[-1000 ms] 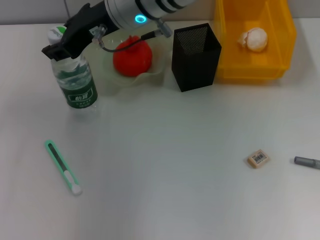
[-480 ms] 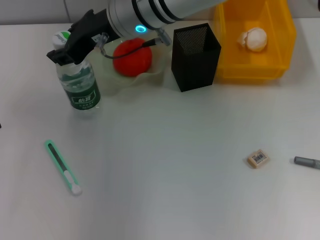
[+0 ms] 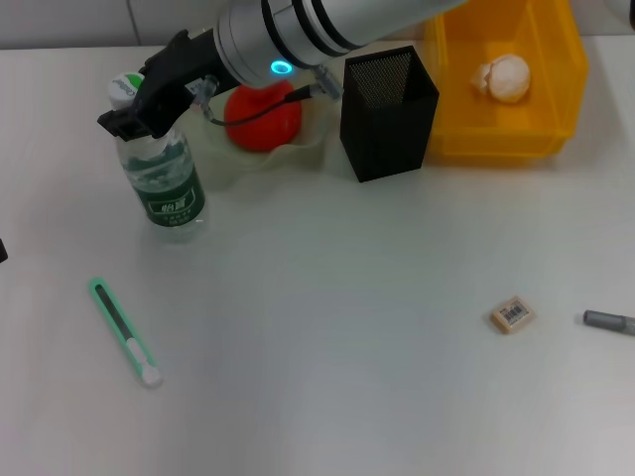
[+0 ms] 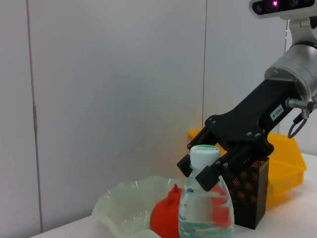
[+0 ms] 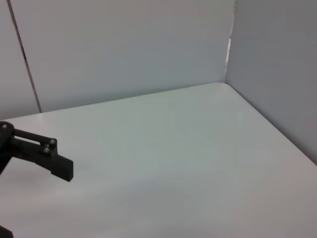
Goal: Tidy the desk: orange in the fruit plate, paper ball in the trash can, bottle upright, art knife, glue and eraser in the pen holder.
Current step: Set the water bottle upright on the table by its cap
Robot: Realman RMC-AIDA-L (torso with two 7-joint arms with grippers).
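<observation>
You're standing the bottle (image 3: 165, 171) upright at the table's (image 3: 327, 327) far left, beside the fruit plate (image 3: 298, 149). The right gripper (image 3: 139, 104) fingers are clamping its neck; let go only once the base is sitting flat, then lift straight up.

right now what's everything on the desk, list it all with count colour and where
bottle: 1, clear with green label, upright at far left
orange: 1, orange-red, in the fruit plate
fruit plate: 1, pale translucent, far side, beside the bottle
pen holder: 1, black mesh, right of the plate
trash can: 1, yellow bin, far right
paper ball: 1, white, inside the bin
art knife: 1, green, near left
eraser: 1, tan, near right
glue: 1, grey, right edge
right gripper: 1, black, around the bottle's neck
</observation>
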